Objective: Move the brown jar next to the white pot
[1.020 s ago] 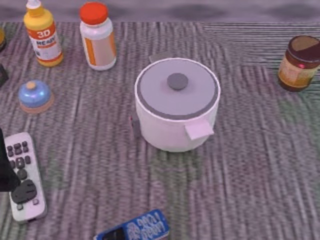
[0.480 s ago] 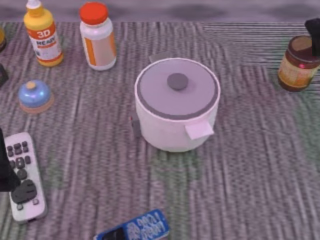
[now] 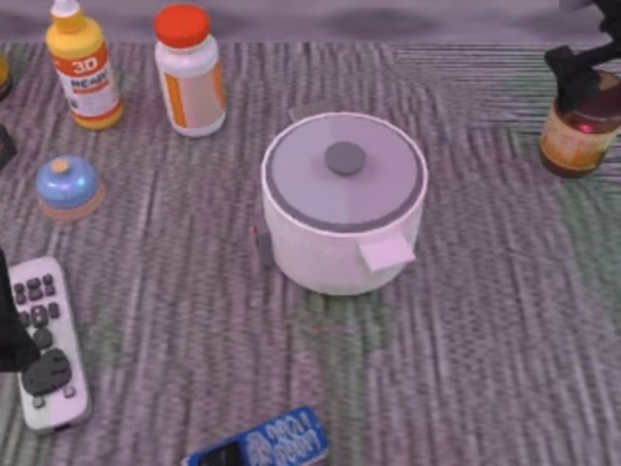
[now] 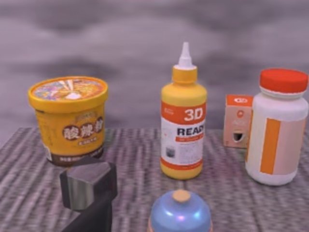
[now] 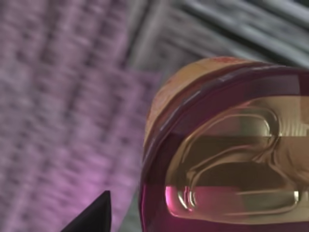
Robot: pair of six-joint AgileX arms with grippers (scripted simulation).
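Trouble is likeliest right at the right gripper (image 3: 582, 73), which hangs over the brown jar (image 3: 579, 131) at about two o'clock on the table, by the right edge; whether its claw is spread or pressed together I cannot tell, since the top view shows only a dark mass over the lid and the right wrist view only the lid close up with one dark fingertip (image 5: 94, 215) beside it. Judging from that, a descent slightly off centre could strike the lid's rim and tip the jar, or push it off the right edge of the table. A pinch high on the smooth lid might slip. Farther in, the white pot (image 3: 343, 199) stands at the centre, well apart from the jar, with bare table (image 3: 485, 291) between; its flat side handle (image 3: 386, 254) juts toward five o'clock and could be knocked on arrival. Farther still, nothing interferes: blue packet (image 3: 262, 442) at six, remote (image 3: 47, 340) and idle left gripper (image 3: 15, 335) at eight, blue bell (image 3: 68, 184) at nine, yellow bottle (image 3: 82, 68) and white bottle (image 3: 189, 68) at eleven.
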